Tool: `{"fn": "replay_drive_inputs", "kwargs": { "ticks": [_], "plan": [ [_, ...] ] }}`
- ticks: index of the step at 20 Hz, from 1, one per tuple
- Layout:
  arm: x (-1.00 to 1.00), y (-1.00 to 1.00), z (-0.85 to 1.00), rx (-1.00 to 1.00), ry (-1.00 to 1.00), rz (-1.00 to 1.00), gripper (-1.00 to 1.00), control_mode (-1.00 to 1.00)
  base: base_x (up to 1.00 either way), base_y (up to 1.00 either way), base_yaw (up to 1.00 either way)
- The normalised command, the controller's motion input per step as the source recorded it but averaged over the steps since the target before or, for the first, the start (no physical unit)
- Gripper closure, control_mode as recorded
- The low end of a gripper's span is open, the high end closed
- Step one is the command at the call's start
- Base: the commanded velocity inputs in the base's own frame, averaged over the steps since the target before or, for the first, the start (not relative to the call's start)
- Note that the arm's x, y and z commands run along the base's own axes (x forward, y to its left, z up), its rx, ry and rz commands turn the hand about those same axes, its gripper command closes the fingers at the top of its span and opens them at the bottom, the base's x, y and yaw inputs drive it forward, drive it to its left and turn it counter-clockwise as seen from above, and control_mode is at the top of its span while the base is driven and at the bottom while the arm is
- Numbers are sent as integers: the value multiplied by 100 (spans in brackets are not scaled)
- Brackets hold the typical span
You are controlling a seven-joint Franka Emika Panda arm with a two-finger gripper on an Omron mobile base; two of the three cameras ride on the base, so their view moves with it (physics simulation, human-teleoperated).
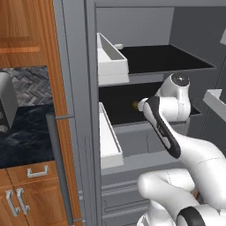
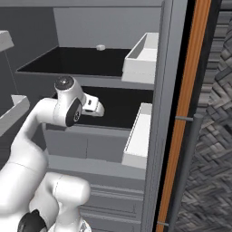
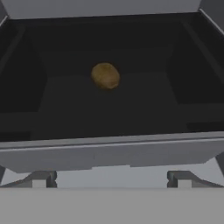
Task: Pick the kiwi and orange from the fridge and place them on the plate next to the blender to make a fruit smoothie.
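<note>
Alone, the dull tan-brown oval kiwi point(image 3: 105, 76) sits on the dark fridge shelf point(image 3: 109, 109).

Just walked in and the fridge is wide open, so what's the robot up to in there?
The white arm is reaching into the open fridge at its middle black shelf. Its tool is at the shelf's front edge, open and empty, pointed at the kiwi, which lies alone farther back on that shelf. Nothing has been grasped yet. A small pale object sits on the shelf above; what it is cannot be told.
</note>
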Motion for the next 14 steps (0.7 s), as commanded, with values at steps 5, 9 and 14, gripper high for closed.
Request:
{"fn": "replay_drive_inputs", "kwargs": {
  "ticks": [5,9,14],
  "plan": [
    [70,0,-29,0,0,-1,-100,-100,0,0,0],
    [68,2,-15,0,0,-1,-100,-100,0,0,0],
    [49,9,-23,0,0,0,-100,-100,0,0,0]
  ]
}}
